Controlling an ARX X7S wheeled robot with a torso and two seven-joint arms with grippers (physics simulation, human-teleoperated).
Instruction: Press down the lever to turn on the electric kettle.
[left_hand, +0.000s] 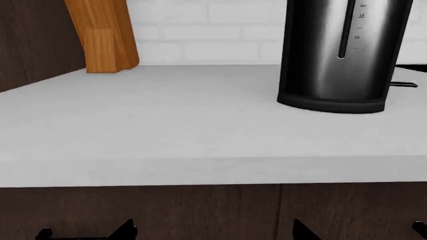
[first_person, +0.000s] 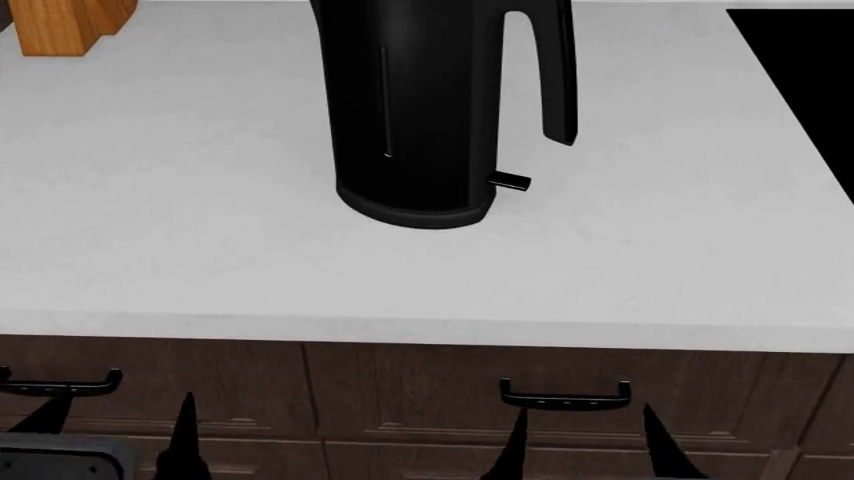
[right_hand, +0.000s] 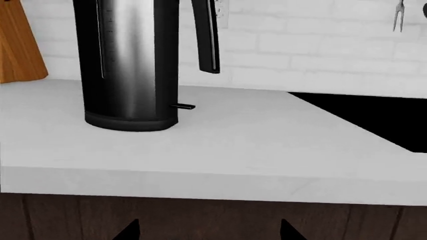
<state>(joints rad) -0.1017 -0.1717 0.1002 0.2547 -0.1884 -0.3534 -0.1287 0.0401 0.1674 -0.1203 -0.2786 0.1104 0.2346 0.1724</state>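
Observation:
The tall black electric kettle (first_person: 414, 110) stands on the white counter (first_person: 174, 230), its loop handle to the right. The lever (first_person: 509, 181) is a short black tab sticking out of the base ring below the handle. It also shows in the right wrist view (right_hand: 183, 106) and at the edge of the left wrist view (left_hand: 403, 84). The kettle also shows in the left wrist view (left_hand: 340, 55) and the right wrist view (right_hand: 130, 65). My left gripper (first_person: 120, 435) (left_hand: 213, 231) and right gripper (first_person: 587, 445) (right_hand: 208, 231) are open and empty. Both are low in front of the cabinet, below the counter edge.
A wooden knife block (first_person: 60, 25) (left_hand: 103, 35) stands at the back left of the counter. A black sunken panel (first_person: 801, 60) (right_hand: 373, 117) lies at the back right. Dark drawers with black handles (first_person: 565, 395) sit under the counter. A white brick wall is behind.

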